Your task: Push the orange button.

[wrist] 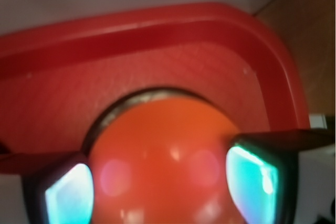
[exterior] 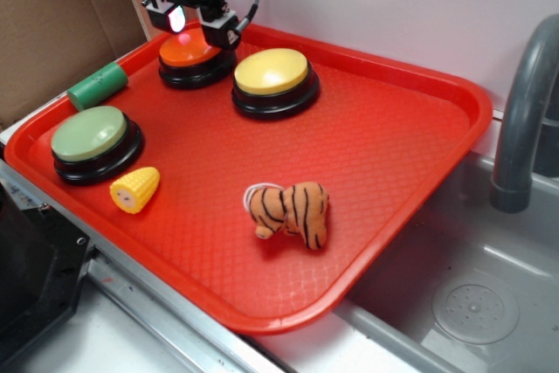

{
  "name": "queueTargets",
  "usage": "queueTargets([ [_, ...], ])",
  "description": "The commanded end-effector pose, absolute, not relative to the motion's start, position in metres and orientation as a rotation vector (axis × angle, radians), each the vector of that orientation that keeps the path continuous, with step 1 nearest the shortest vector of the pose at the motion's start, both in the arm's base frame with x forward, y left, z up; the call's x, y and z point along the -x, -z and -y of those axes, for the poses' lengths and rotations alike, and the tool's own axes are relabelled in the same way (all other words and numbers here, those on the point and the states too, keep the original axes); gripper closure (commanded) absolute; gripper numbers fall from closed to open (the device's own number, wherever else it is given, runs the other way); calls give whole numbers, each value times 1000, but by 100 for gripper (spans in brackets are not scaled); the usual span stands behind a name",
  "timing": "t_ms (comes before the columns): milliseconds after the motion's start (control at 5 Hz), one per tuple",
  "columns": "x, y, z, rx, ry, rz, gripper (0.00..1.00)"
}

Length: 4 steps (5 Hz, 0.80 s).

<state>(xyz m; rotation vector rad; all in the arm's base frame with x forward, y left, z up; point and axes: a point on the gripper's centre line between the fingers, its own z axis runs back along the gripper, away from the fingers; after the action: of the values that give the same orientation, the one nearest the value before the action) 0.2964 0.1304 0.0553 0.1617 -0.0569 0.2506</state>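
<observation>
The orange button (exterior: 190, 51) sits on its black base at the back left of the red tray (exterior: 393, 128). My gripper (exterior: 197, 27) hangs right over it, its fingers spread apart and down at the dome's top. In the wrist view the glossy orange button (wrist: 168, 156) fills the space between the two glowing fingertips (wrist: 71, 195), and nothing is held. Whether the fingertips touch the dome cannot be told. The far part of the button is hidden behind the gripper in the exterior view.
A yellow-topped button (exterior: 272, 78) stands just right of the orange one. A green-topped button (exterior: 94, 139), a green cylinder (exterior: 98, 85), a toy corn (exterior: 135, 189) and a plush tiger (exterior: 290, 211) also lie on the tray. A grey sink (exterior: 472, 303) and faucet (exterior: 524, 111) are at right.
</observation>
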Motion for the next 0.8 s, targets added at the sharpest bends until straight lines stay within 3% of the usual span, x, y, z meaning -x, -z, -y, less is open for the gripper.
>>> queueTargets([
  [0, -272, -141, -123, -168, -298, 220, 0],
  [200, -278, -138, -119, -128, -274, 166, 0],
  [600, -275, -157, -114, -15, -224, 202, 0],
])
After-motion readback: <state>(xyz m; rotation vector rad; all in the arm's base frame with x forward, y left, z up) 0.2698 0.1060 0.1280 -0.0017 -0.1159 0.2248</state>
